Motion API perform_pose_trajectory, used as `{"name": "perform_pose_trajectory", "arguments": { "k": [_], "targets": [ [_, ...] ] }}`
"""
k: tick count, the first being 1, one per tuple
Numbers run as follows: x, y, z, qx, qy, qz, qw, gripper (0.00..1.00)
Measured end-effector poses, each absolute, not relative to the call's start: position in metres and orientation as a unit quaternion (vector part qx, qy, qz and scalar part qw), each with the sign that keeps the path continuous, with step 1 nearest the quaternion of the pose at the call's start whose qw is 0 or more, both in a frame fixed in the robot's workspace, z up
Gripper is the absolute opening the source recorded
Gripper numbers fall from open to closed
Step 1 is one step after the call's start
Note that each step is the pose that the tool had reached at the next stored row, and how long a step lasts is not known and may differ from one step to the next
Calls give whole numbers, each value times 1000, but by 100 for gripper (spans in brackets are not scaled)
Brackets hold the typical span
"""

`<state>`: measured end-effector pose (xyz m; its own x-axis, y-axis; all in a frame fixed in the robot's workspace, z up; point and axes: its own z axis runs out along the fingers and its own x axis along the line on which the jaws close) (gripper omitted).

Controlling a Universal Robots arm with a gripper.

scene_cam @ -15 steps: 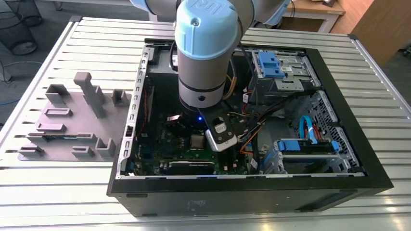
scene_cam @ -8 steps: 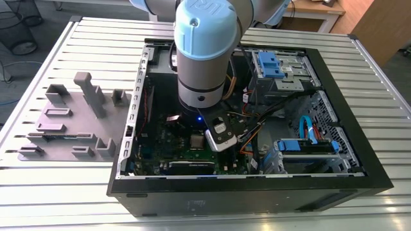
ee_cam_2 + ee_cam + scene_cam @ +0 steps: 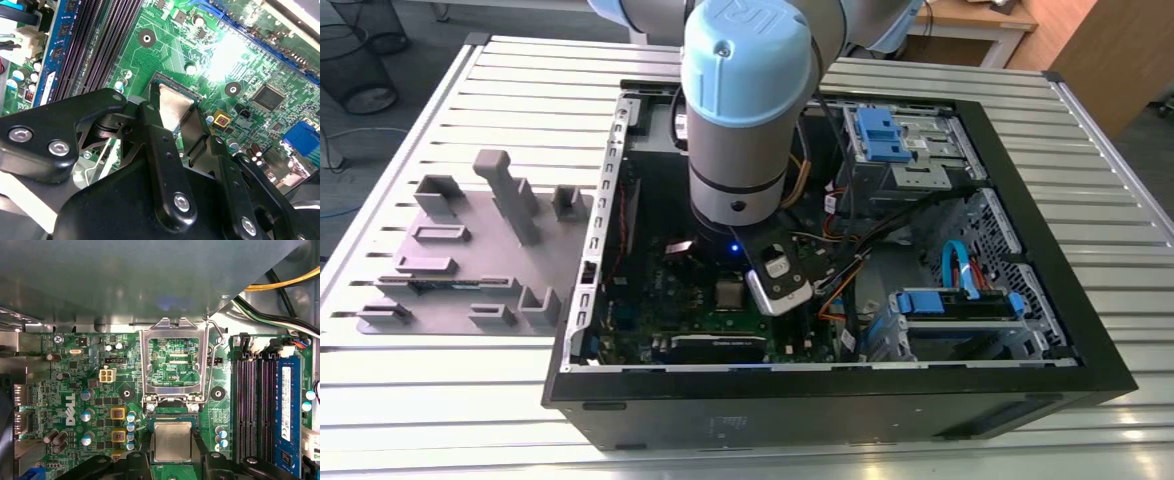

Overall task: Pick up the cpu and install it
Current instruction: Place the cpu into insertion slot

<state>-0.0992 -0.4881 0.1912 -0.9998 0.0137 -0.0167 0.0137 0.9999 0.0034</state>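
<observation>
The cpu (image 3: 172,441), a small square chip with a shiny silver top, lies level over the dark socket on the green motherboard (image 3: 75,390). My gripper (image 3: 172,446) is directly over it, and a black finger presses against each of two opposite edges. In the second wrist view the cpu (image 3: 174,106) shows as a bright wedge between the two black fingers (image 3: 159,145) of the gripper (image 3: 175,112). The silver socket frame (image 3: 146,365) stands hinged open just beyond the socket. In the exterior view the arm reaches down into the open computer case (image 3: 1014,330) above the motherboard (image 3: 707,310).
The frame's wire lever (image 3: 214,355) stands raised beside the socket. Black memory slots (image 3: 252,405) and a blue memory stick (image 3: 286,405) run along one side. Yellow and black cables (image 3: 285,285) cross a corner. Grey fixture blocks (image 3: 467,250) sit at the exterior view's left of the case.
</observation>
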Motion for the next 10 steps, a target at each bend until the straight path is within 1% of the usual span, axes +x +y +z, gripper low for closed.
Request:
{"name": "perform_pose_trajectory", "arguments": {
  "k": [10],
  "targets": [
    [-101,-488,189,2,1000,2,8,43]
  ]
}}
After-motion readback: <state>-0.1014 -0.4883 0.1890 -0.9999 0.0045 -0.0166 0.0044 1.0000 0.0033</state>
